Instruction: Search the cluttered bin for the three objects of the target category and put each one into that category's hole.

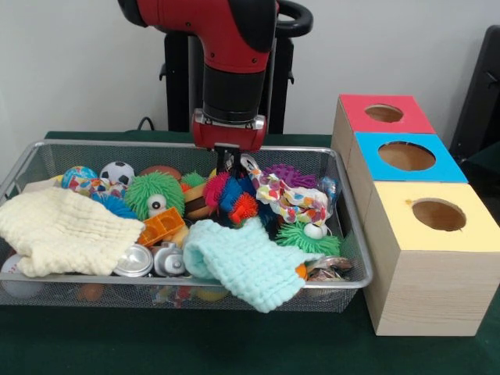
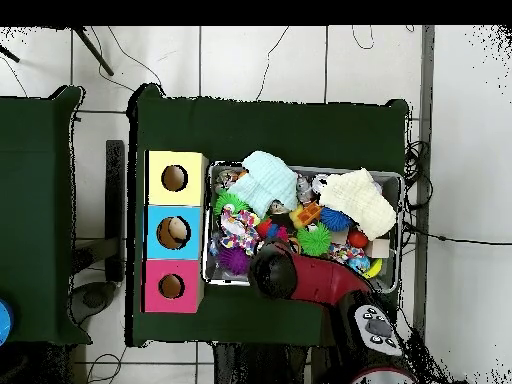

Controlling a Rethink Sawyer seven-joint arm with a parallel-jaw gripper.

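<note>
While toys and cloths fill the mesh bin (image 1: 355,234), the blue box (image 2: 152,232) holds something.

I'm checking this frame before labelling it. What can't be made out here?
- Gripper: front view, open or shut unclear, tips sunk among the toys; overhead, the arm covers it.
- Bin contents under the cream cloth and mint cloth: hidden in both views.
- Box holes' insides: too dark.

Glossy red arm (image 1: 211,23), black cylindrical wrist section, red end collar with silver trim, black pedestal (image 1: 176,78) behind
</note>
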